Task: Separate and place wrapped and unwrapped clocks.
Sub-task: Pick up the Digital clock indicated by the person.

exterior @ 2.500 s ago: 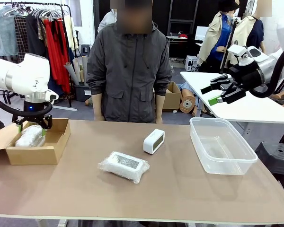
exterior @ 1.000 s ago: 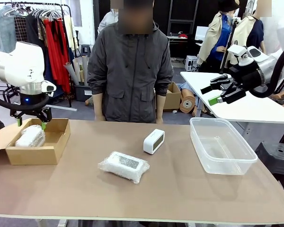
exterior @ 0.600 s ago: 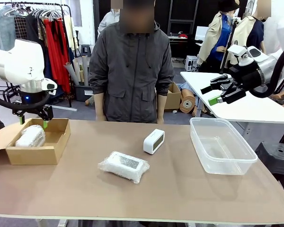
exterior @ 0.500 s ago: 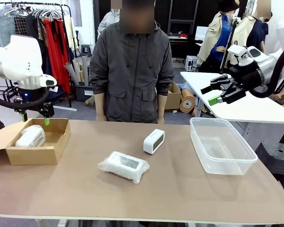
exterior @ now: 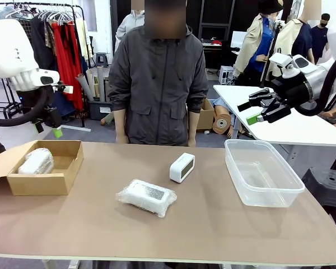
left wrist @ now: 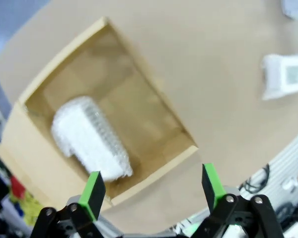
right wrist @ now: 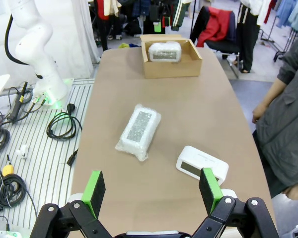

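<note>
You get an evenly lit front view: the light is soft and comes from above, so the desk carries only faint, short shadows under the things on it. The crinkly wrap of the flat bundle gives small glints, and the plastic bin has pale reflections along its rim. The left wrist view is the weak one (blurred all over): the cardboard box and the round bundle inside it have soft, smeared outlines. The right wrist view is bright and sharp, but you will notice that straight lines bend a little near its edges.
</note>
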Motion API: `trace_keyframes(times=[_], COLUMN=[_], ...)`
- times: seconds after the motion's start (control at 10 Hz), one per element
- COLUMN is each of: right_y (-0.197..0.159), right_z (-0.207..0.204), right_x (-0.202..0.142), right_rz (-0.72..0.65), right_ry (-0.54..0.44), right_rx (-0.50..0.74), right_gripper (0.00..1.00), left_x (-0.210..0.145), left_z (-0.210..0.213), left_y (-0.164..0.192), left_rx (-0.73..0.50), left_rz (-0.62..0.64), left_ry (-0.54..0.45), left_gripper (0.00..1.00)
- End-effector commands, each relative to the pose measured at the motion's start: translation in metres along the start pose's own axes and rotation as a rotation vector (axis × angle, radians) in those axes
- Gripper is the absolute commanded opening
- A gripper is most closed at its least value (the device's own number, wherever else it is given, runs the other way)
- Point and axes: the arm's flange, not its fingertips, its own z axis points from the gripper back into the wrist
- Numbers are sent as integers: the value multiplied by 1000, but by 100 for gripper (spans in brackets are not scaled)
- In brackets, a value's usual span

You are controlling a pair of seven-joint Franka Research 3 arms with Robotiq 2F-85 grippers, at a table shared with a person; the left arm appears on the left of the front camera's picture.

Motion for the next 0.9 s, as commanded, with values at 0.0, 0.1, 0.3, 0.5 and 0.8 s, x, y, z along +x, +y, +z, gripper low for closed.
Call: trace_keyframes(times=[0.0, 0.1, 0.3, 0.5, 0.8], right_y=[0, 0, 0, 0, 0], right_z=[0, 0, 0, 0, 0], right_x=[2, 2, 2, 2, 2], right_rz=[5, 5, 5, 5, 5], right_ry=[-7, -7, -7, -7, -7], right_rx=[1, 1, 1, 1, 1], right_gripper=[100, 100, 100, 100, 100], left_x=[-9, -11, 0, 0, 0], left_z=[1, 5, 7, 7, 6], left_y=[3, -1, -3, -3, -3], left_rx=[-85, -106, -55, -55, -72], left_rz=[-149, -189, -140, -140, -157], left_ry=[-67, -96, -62, -62, -76], left_gripper=[100, 100, 100, 100, 100])
